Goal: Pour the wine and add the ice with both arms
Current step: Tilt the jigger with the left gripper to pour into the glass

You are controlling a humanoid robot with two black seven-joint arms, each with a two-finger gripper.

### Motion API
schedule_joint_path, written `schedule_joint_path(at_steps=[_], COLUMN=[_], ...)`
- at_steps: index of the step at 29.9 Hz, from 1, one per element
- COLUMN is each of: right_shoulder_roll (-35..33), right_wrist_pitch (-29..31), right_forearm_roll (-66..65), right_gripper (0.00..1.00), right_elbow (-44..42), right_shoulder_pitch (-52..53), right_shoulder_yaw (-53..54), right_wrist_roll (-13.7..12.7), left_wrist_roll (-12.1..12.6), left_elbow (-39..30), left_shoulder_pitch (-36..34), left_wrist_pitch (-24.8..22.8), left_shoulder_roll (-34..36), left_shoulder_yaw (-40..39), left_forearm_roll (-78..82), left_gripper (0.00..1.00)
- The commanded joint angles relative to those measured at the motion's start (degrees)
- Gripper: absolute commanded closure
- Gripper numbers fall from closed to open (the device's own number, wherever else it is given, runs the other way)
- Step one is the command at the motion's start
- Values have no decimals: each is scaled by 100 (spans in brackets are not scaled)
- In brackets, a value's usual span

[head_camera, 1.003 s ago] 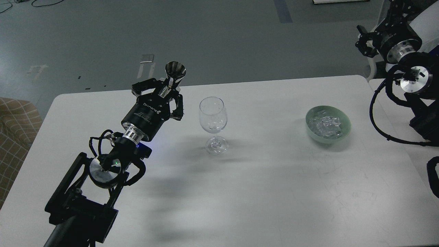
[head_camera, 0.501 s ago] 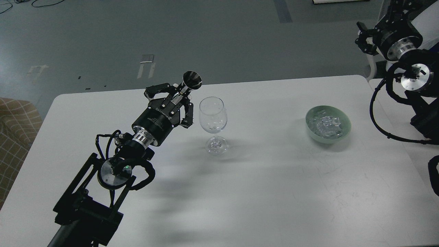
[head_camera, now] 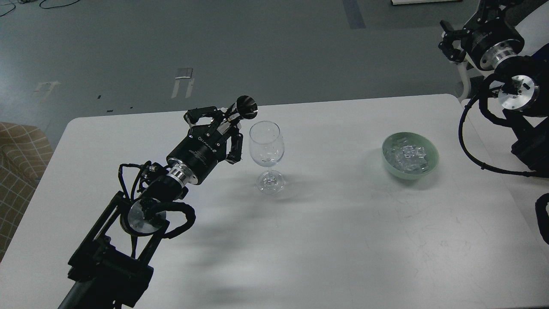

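Observation:
A clear wine glass [head_camera: 266, 146] stands upright on the white table [head_camera: 326, 240]. My left gripper [head_camera: 223, 124] is shut on a small steel cone-shaped cup [head_camera: 246, 107] and holds it tilted toward the glass's rim, just left of it. A heap of clear ice cubes [head_camera: 407, 157] lies in a pale green bowl [head_camera: 426, 169] at the right. My right gripper [head_camera: 448, 38] is raised at the top right, beyond the table's far edge; its fingers cannot be told apart.
A checked cushion [head_camera: 19, 163] sits off the table's left edge. A second white surface [head_camera: 493, 141] adjoins the table at the right under my right arm. Grey floor lies beyond the far edge.
My left gripper has moved right toward the glass and tipped the steel cup over from upright to tilted. My right gripper has risen slightly up and left.

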Motion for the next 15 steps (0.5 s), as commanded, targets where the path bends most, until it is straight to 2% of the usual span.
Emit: schedule_joint_path(at_steps=[1, 15], right_shoulder_roll=[11, -7], right_wrist_pitch=[0, 9], right_forearm_roll=[-1, -1], right_gripper=[0, 0], right_elbow=[-8, 45], right_shoulder_pitch=[-33, -24], right_shoulder_yaw=[-11, 6], right_wrist_roll=[6, 6], left_wrist_roll=[27, 44], left_elbow=[-4, -4], left_shoulder_pitch=[-33, -173], left_wrist_pitch=[2, -16], left_shoulder_roll=[4, 48], left_shoulder_yaw=[0, 237], left_forearm_roll=[13, 830], left_gripper=[85, 85])
